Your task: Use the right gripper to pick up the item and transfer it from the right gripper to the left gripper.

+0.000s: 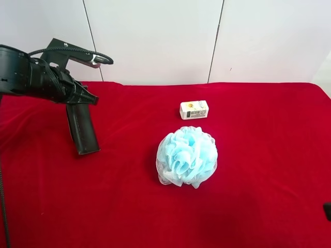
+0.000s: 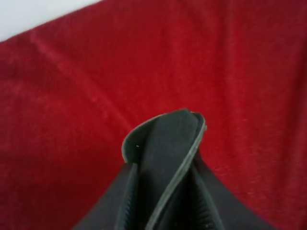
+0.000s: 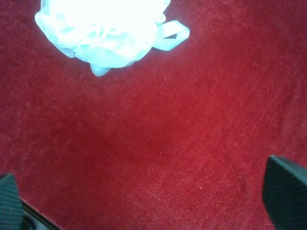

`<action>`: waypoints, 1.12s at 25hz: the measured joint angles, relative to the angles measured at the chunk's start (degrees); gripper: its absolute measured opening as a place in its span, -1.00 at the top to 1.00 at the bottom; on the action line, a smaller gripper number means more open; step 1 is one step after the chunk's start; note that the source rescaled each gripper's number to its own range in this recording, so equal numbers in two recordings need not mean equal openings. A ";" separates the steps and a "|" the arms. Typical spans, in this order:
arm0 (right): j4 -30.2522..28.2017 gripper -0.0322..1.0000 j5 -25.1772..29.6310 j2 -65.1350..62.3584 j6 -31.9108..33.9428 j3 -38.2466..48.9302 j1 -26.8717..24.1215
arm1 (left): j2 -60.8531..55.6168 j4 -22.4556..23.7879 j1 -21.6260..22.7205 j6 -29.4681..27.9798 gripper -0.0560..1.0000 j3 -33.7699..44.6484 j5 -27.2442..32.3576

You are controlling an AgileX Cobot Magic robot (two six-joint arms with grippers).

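Case [image 1: 83,129] hangs lengthwise downward from the left jaws, slightly tilted.

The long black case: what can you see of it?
The case is long, flat, dark grey-black and leathery looking, with a rounded end. It hangs nearly upright, slightly tilted, its top pinched in the shut left gripper. Its lower end seems to hang clear of the red cloth.

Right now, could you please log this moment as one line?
left tool: shut on case | right tool: open, empty, near puff | case: hangs down | transfer: made
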 joint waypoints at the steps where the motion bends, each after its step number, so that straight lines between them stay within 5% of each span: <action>1: 0.00 -1.00 0.00 0.00 0.00 0.00 0.00 | 0.37 0.00 0.00 0.07 0.89 -0.13 -0.50; 18: 0.00 -1.00 0.00 0.00 0.00 0.00 0.00 | 2.94 5.07 0.04 -0.10 0.86 -0.48 -1.96; 20: 0.00 -1.00 0.00 0.00 0.00 0.00 0.00 | 3.30 7.21 0.04 0.17 0.55 -0.25 -2.70; 25: 0.00 -1.00 0.00 0.00 0.00 0.00 0.00 | 4.09 13.36 0.04 -1.43 -0.68 0.28 -3.47; 28: 0.00 -1.00 0.00 0.00 0.00 0.00 0.00 | 4.09 17.29 0.04 -1.61 -0.92 0.28 -5.47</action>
